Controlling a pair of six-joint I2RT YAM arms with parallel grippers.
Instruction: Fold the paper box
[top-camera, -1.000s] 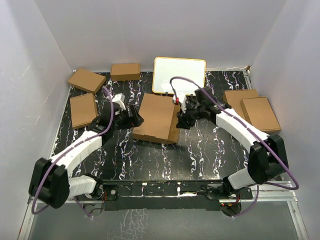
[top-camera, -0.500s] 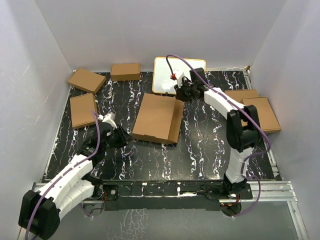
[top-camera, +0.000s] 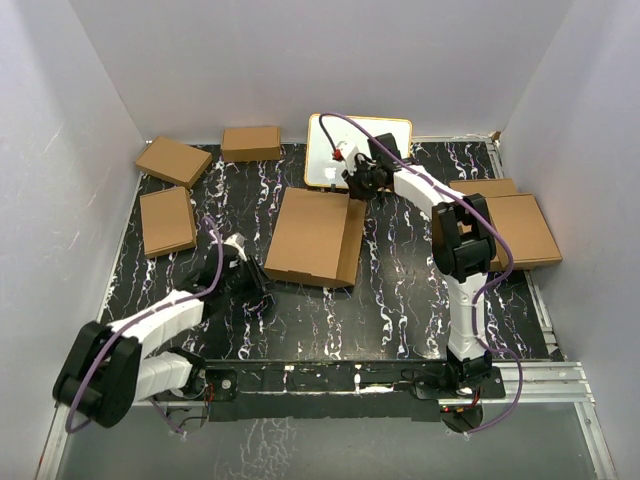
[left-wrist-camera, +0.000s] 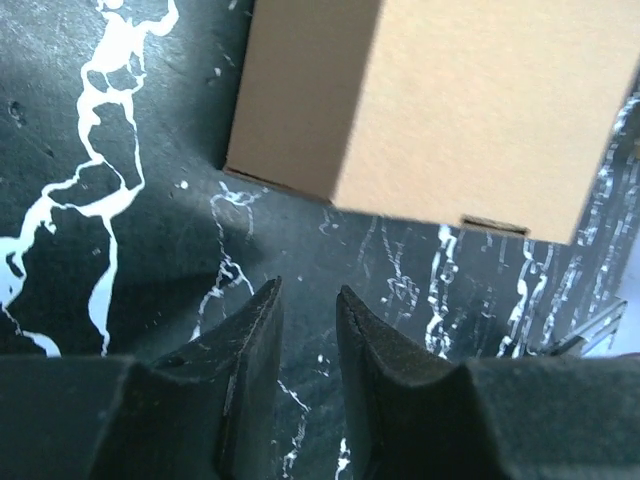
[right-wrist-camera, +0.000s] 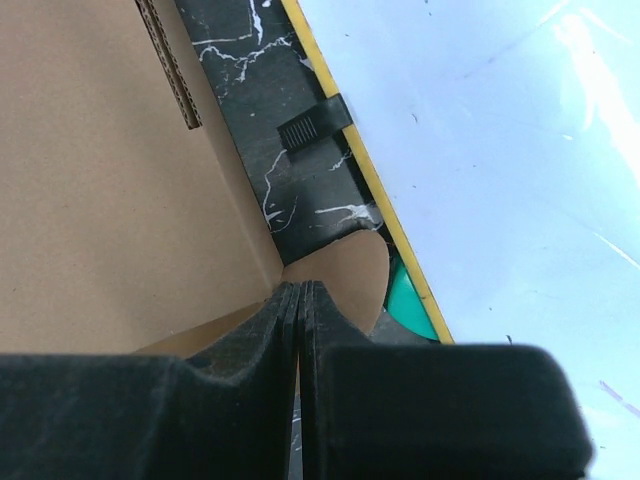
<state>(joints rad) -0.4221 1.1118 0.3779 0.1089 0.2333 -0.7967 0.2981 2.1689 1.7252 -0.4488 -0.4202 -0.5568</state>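
Note:
The paper box (top-camera: 315, 235) lies in the middle of the table as a brown cardboard box with standing side walls. My right gripper (top-camera: 355, 180) is at its far right corner and is shut. In the right wrist view the closed tips (right-wrist-camera: 298, 285) rest where a rounded cardboard flap (right-wrist-camera: 345, 275) meets the box wall (right-wrist-camera: 100, 200); nothing shows between them. My left gripper (top-camera: 258, 290) hovers low over the table just off the box's near left corner. Its fingers (left-wrist-camera: 308, 288) stand a narrow gap apart and hold nothing, with the box (left-wrist-camera: 470, 110) ahead of them.
A white board with a tan frame (top-camera: 360, 150) lies just behind the right gripper. Small folded brown boxes sit at the back left (top-camera: 173, 160), back (top-camera: 250, 143), left (top-camera: 167, 221) and right (top-camera: 520, 228). White walls enclose the table.
The left arm has drawn back from the box's left edge toward me and narrowed its jaws. The right gripper has moved from the box's right side to its far right corner and shut.

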